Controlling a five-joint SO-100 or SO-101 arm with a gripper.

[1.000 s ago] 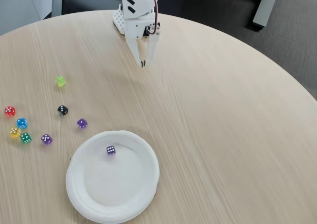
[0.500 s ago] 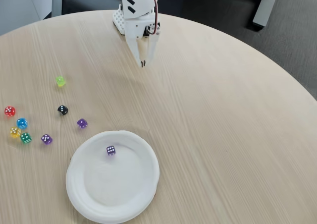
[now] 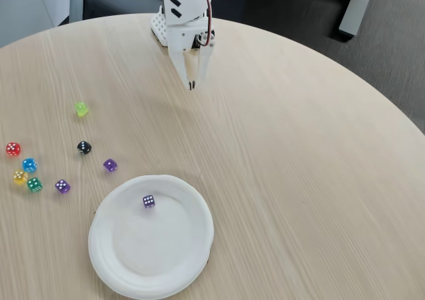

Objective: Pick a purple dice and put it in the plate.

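Observation:
A round white plate (image 3: 119, 260) lies near the table's front edge in the fixed view. One purple dice (image 3: 149, 201) rests inside it, near its far rim. Two more purple dice lie on the table left of the plate, one (image 3: 110, 165) close to the rim and one (image 3: 62, 186) further left. My white gripper (image 3: 191, 85) hangs at the far side of the table, pointing down, fingertips together with nothing between them, well away from every die.
A black die (image 3: 84, 147) sits just beyond the purple ones. A light green die (image 3: 81, 109) lies further back. Red (image 3: 12, 149), blue (image 3: 28, 164), yellow (image 3: 20, 177) and dark green (image 3: 34, 185) dice cluster at the left edge. The round table drops off at the right.

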